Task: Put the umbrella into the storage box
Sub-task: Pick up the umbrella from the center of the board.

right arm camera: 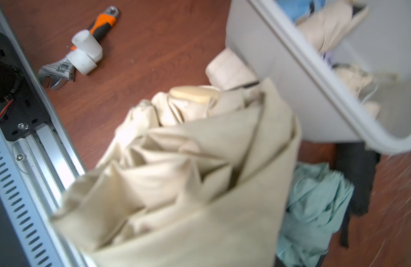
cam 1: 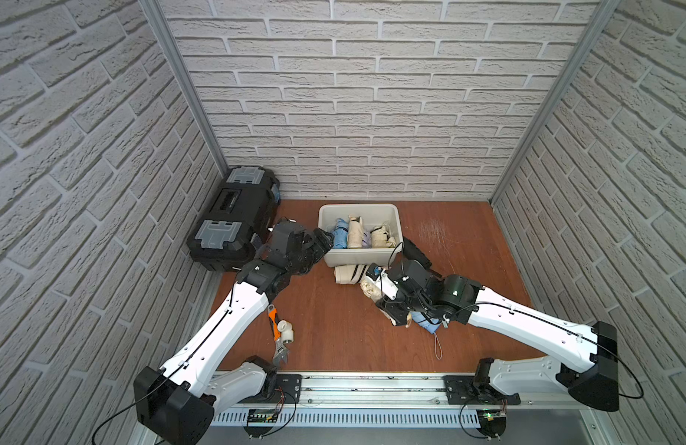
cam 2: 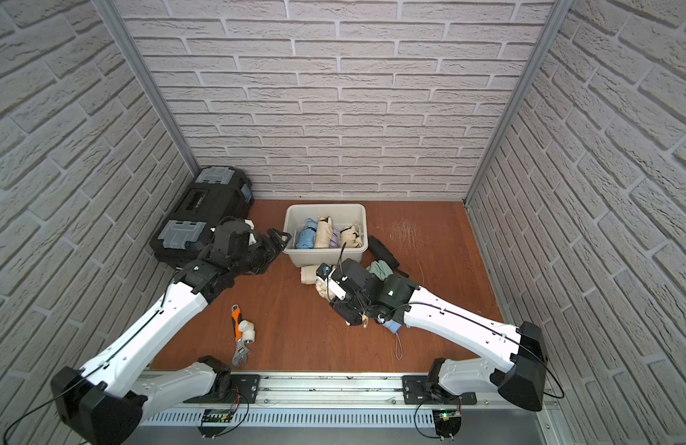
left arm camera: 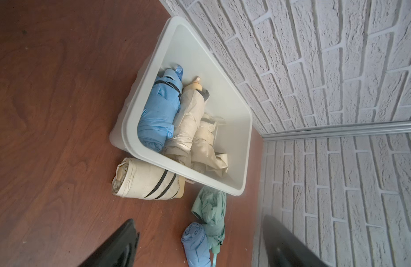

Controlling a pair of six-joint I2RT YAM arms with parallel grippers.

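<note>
Storage box (cam 1: pixel 359 212) sits far centre, already holding rolled umbrellas (cam 1: pixel 340 235). The umbrella (right arm camera: pixel 188 175) I want is beige and loosely bundled. It hangs just near of the box's near wall, in my right gripper (cam 1: pixel 396 315). The jaws pinch it. Left gripper (cam 1: pixel 322 239) spread, at the box's left. Judgement: light, soft, slippery cloth — take the stiff core mid-length.

There are at least eight folded umbrellas (left arm camera: pixel 158 118), one storage box (cam 1: pixel 358 207), one black toolbox (cam 1: pixel 233 219), one wrench (cam 1: pixel 272 319) and one pipe fitting (cam 1: pixel 286 332).
</note>
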